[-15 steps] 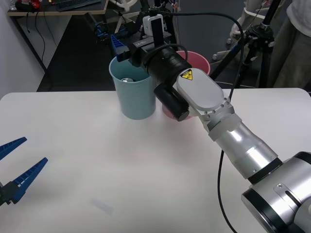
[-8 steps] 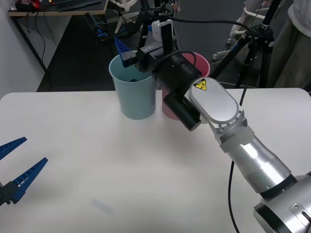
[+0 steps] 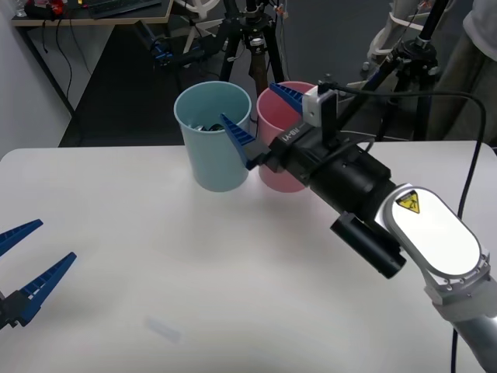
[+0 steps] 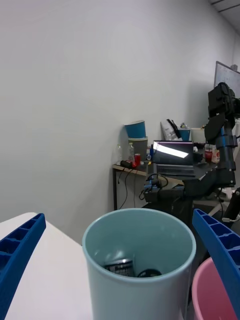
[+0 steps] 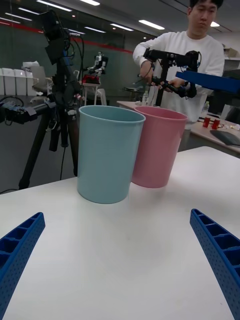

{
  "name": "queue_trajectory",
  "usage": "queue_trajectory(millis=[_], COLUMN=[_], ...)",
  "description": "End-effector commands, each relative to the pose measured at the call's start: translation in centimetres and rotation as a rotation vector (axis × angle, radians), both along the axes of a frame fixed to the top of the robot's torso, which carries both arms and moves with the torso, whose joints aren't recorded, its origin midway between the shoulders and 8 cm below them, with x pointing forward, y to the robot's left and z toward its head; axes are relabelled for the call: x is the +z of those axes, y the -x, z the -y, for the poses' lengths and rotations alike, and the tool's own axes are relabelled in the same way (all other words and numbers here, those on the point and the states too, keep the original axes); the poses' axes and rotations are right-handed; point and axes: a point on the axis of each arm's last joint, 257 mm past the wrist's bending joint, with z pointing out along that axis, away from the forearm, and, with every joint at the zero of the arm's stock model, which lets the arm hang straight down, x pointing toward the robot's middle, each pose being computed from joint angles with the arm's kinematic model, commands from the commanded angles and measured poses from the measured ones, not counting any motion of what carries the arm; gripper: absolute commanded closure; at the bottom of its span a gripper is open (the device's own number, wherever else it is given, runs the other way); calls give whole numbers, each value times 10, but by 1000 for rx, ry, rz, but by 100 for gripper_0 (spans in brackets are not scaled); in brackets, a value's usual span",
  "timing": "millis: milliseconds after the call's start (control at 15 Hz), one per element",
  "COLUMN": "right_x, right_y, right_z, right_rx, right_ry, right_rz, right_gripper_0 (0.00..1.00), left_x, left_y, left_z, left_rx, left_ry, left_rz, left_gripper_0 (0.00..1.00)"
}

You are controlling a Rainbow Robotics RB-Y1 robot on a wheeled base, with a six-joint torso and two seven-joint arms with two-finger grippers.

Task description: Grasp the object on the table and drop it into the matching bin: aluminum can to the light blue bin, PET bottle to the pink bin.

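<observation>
Right gripper hangs at centre frame, fingers spread wide and empty, one beside the tall light blue plastic bin, one over the pink plastic bin. A careless swing could topple either. The small silver aluminum can lies inside the blue bin. Left gripper waits agape, lower left, above the white surface.
</observation>
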Motion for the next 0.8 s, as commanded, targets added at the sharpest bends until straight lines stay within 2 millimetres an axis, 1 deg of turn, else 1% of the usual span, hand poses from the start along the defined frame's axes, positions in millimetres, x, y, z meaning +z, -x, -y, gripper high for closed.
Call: queue_trajectory(millis=[67,400,467,533,667,800], right_x=[-13,-45,-53,-63,-75,-89], right_y=[32,83,91,99,113,132], right_z=[30,97,109,127,153,181], right_rx=[34,80,86,84,79,69], right_ry=[33,113,128,150,181,199], right_rz=[-22,-85,-102,-122,-150,-192], right_gripper_0=[0,0,0,0,0,0], left_x=[0,0,0,0,0,0], left_y=[0,0,0,0,0,0], left_z=[0,0,0,0,0,0], left_rx=[0,0,0,0,0,0], left_ry=[0,0,0,0,0,0], left_rz=[0,0,0,0,0,0], left_gripper_0=[0,0,0,0,0,0])
